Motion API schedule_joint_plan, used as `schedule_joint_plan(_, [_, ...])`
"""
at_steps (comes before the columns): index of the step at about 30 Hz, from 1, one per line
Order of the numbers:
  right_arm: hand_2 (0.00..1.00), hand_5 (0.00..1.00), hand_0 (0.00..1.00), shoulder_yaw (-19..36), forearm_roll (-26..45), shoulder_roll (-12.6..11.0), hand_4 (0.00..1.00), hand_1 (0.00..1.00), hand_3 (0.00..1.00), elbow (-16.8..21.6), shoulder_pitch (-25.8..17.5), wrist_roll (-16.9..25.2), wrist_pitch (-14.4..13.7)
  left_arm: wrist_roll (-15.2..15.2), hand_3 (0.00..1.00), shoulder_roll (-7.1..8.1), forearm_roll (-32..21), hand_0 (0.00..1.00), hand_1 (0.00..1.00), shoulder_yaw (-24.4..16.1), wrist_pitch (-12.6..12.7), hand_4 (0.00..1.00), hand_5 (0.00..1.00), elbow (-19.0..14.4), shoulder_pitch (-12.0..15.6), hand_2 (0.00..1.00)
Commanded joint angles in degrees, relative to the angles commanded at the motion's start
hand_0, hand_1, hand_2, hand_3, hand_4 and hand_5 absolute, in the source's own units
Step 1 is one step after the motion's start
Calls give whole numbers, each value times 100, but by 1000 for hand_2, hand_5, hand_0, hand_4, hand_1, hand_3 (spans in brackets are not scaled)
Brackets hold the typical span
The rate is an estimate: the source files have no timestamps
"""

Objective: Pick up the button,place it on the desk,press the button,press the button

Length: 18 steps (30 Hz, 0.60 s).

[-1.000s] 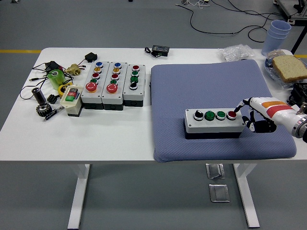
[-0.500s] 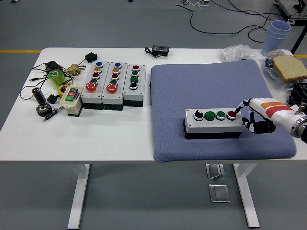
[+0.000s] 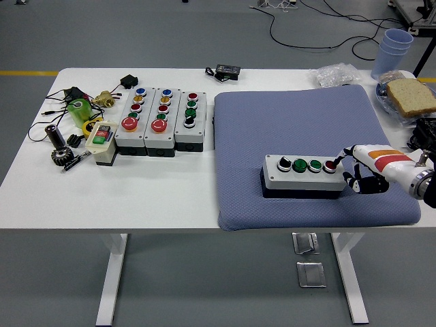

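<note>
The button box point(image 3: 304, 175) lay on the blue mat point(image 3: 306, 136) at the counter's point(image 3: 136, 191) near right. Just to its right, the right hand point(image 3: 361, 170) held nothing, one finger stretched onto the red button point(image 3: 330, 165), the rest curled.

White right hand point(image 3: 364, 167) with orange and red stripes, black fingers point(image 3: 360, 184)
</note>
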Motion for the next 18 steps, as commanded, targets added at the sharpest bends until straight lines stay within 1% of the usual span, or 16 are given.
schedule_joint_plan(9, [245, 84, 93, 67, -51, -13, 487, 2, 670, 178, 30, -12, -33, -1, 572, 2, 4, 648, 652, -2, 1, 313, 859, 0, -3, 672])
schedule_joint_plan(15, [245, 86, 96, 238, -85, -31, 487, 2, 670, 441, 9, -27, -93, 2, 571, 4, 22, 648, 652, -7, -2, 313, 859, 0, -1, 672])
schedule_joint_plan(18, [245, 86, 96, 233, -81, -48, 487, 2, 670, 529, 16, -33, -93, 3, 571, 6, 33, 648, 652, -11, -4, 313, 859, 0, -2, 672])
